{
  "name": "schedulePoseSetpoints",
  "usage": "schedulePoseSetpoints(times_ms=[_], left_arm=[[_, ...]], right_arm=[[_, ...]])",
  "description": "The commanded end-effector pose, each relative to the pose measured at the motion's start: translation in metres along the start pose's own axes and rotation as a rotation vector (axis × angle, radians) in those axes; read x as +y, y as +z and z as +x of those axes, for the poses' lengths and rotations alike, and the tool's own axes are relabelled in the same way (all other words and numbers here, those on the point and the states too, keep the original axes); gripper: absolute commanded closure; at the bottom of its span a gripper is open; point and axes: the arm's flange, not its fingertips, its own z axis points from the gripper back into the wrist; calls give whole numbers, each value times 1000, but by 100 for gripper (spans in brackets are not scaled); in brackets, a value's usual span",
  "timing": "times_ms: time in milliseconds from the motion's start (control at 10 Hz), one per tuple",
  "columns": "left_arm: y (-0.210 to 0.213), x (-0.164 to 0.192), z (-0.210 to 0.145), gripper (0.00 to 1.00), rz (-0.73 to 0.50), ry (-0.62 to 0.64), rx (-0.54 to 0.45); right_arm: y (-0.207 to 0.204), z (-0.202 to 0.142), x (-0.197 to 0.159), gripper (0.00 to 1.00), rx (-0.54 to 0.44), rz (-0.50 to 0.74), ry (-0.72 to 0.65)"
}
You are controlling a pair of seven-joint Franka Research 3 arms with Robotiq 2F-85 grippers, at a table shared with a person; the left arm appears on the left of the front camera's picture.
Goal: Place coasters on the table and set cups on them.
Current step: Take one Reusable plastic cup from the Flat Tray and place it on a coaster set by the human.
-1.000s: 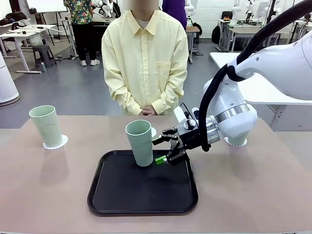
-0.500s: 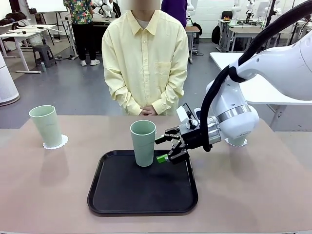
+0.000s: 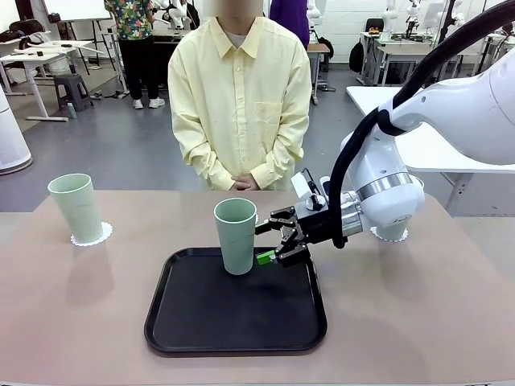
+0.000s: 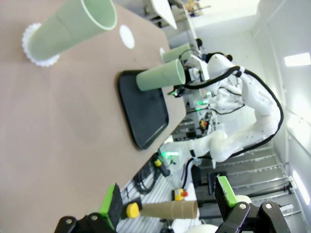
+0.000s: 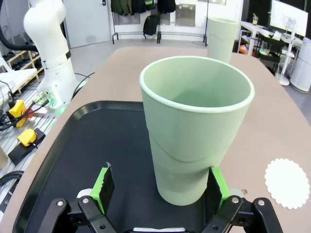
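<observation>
The right gripper (image 3: 273, 245) has its jaws apart, flanking the cup (image 3: 236, 235) standing upright at the black tray's (image 3: 236, 323) far edge. The left gripper (image 4: 167, 206) is open, holding nothing.

Cup on tray: the cup (image 3: 236, 236) at the far edge of the black tray (image 3: 236, 338) leaned to the left a second ago; now it stands upright, its rim level, a little further right than it was then.

Right gripper: the right gripper (image 3: 272, 242) sat at about the same height half a second ago; it has since barely moved, staying close to the cup's right side. Its jaws are spread apart, one green pad (image 3: 265, 257) just beside the cup's lower wall.

Right arm wrist: the white forearm (image 3: 385, 193) has drifted slightly right and up compared with a second ago.
</observation>
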Motion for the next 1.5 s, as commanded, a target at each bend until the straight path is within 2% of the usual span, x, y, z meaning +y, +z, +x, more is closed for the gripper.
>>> schedulePoseSetpoints(times_ms=[0,800,1400], left_arm=[[2,-1,-2,0,-1,-1,3],[2,-1,-2,0,-1,-1,3],[2,-1,-2,0,-1,-1,3]], right_arm=[[-11,-8,-8,0,-65,-28,29],[-32,-17,-21,0,-86,-15,-3],[-49,-32,-45,0,-100,-61,-93]])
